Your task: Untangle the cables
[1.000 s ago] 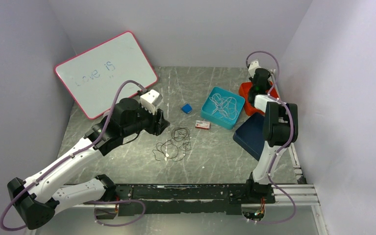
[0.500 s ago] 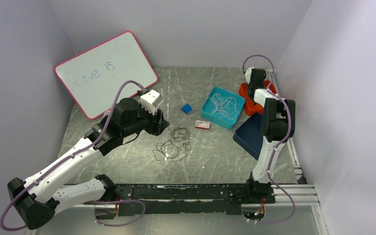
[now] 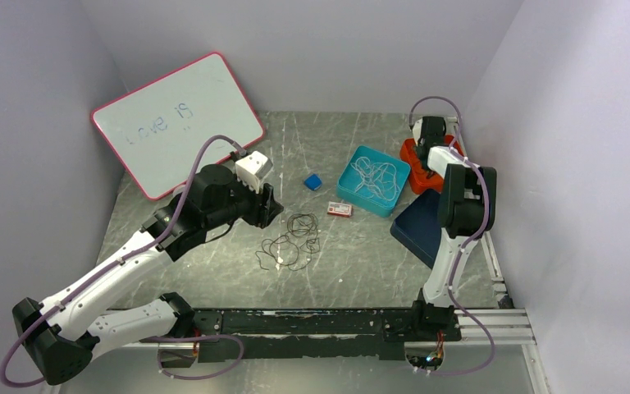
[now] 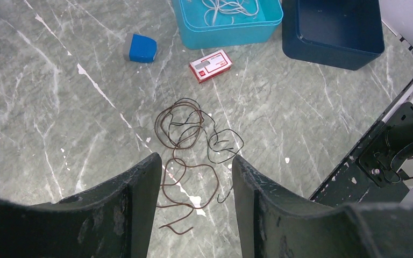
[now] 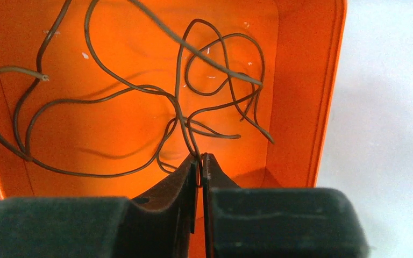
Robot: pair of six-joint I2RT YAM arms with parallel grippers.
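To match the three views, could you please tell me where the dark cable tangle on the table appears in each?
Top external: dark cable tangle, mid-table, beside the left gripper.
Left wrist: centre, just beyond the fingers.
Right wrist: not in it; only a brown wire in the orange bin.
Shared landmark: red-and-white box, in top and left-wrist views.

Your top view looks down from above and behind, covering the whole table (image 3: 361, 263). Left wrist faces right and down, sharing the mid-table cables (image 4: 185, 145) with it. Right wrist hangs close over the orange tray (image 5: 301, 80).
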